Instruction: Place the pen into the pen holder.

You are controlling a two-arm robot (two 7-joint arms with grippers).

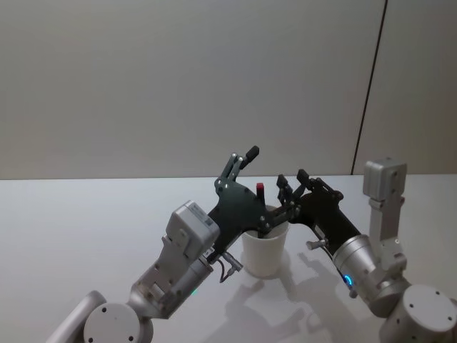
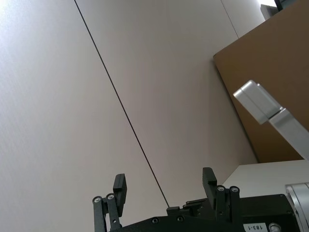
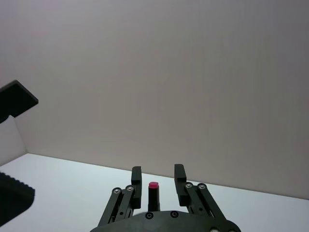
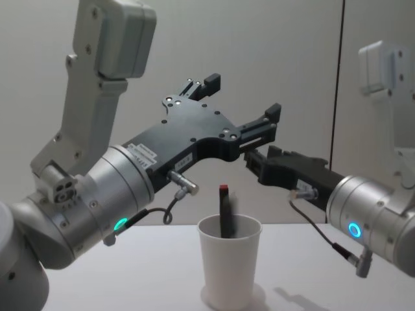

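The pen holder is a white paper cup standing on the table between my two arms. The pen, dark with a red tip, stands leaning inside it, its top above the rim. My right gripper hovers open just above the cup's right side. In the right wrist view the pen's red tip sits between its fingers with a gap on each side. My left gripper is raised over the cup's left side, pointing up, open and empty.
The white table stretches to the left and front of the cup. A pale wall with a dark seam stands behind. A brown board shows in the left wrist view.
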